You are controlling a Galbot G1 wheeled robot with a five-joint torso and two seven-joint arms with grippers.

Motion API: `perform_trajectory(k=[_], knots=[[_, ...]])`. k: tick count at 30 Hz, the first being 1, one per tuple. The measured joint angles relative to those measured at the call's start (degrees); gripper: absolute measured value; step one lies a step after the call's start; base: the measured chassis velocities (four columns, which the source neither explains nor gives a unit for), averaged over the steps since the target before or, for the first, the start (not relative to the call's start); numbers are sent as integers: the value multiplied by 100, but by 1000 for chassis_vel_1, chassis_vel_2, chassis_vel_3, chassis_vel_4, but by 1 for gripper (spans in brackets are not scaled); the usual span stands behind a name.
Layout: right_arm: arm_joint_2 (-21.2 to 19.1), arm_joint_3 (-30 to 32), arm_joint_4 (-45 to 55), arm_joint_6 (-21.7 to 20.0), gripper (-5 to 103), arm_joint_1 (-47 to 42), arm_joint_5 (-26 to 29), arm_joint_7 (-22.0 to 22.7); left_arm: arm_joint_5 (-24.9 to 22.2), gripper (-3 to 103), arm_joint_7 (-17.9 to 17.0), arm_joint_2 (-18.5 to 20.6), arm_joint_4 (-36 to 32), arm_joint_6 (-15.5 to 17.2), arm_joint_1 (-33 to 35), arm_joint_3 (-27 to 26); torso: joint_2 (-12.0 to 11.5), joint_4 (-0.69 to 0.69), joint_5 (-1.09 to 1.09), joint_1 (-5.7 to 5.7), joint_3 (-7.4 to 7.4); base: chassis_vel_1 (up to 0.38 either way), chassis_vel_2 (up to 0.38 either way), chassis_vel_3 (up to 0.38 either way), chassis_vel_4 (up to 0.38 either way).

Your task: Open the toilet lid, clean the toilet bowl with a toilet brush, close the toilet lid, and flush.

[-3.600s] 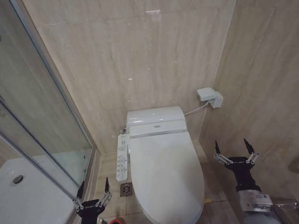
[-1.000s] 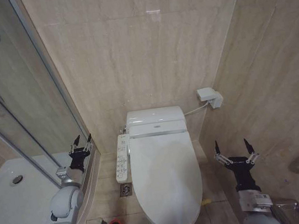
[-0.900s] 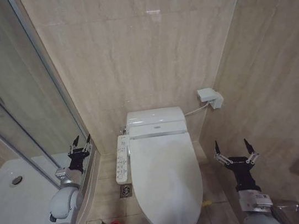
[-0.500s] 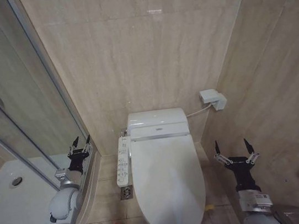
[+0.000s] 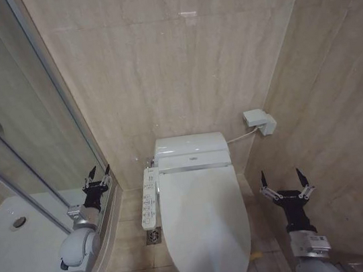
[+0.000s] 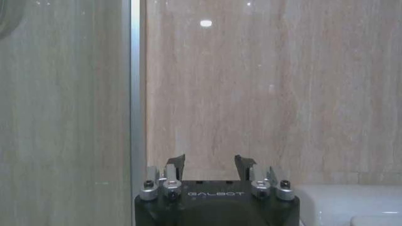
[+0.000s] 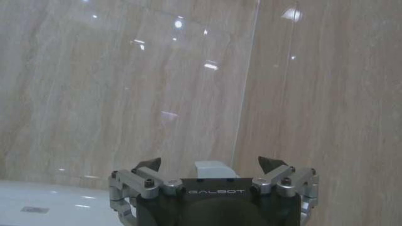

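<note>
Toilet lid (image 5: 204, 224) down between 2 empty spread pincers: left pincer (image 5: 97, 173), right pincer (image 5: 282, 179).

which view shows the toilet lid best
The head view: the closed toilet lid lies whole from above, between the open left hand and open right hand. The left wrist view catches just a white corner of the toilet; the right wrist view shows a white strip that cannot be identified.
</note>
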Motion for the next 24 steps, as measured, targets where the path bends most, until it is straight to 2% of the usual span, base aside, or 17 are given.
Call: perform_trajectory(k=[24], knots=[[0, 0, 1, 0, 100, -2, 0, 0, -20, 57, 63, 47, 215, -87, -159, 10, 1, 0, 0, -3, -1, 0, 0, 0, 0]])
